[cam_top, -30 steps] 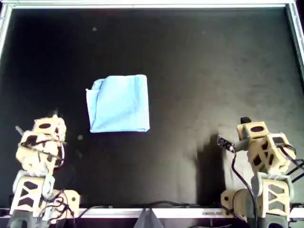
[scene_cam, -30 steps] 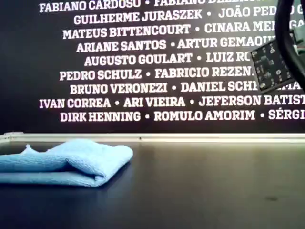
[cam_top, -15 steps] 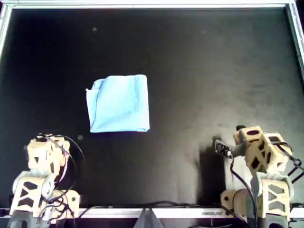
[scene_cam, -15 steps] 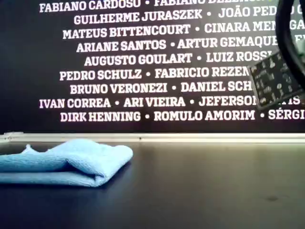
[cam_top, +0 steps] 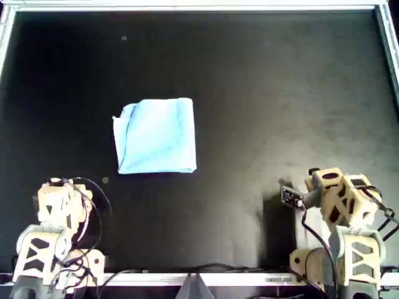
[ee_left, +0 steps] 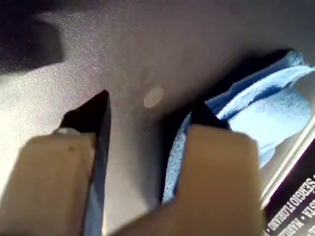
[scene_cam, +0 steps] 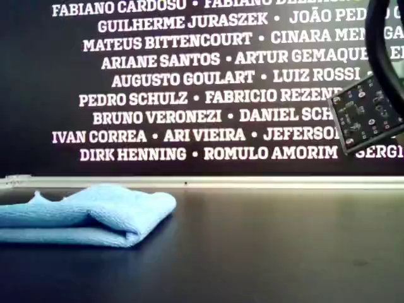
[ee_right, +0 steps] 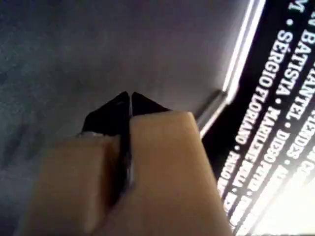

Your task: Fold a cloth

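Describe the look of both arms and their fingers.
Both arms are tan, blocky shells with cut-out openings on grey bases, trailing loose black cables. The fingers are tan bodies ending in black pointed tips.

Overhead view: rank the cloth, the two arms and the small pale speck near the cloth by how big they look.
1. The arm at the overhead view's right and the arm at its left look about alike, and both are cut off by the frame's bottom edge, so I won't rank them.
2. Cloth.
3. Speck, smallest.
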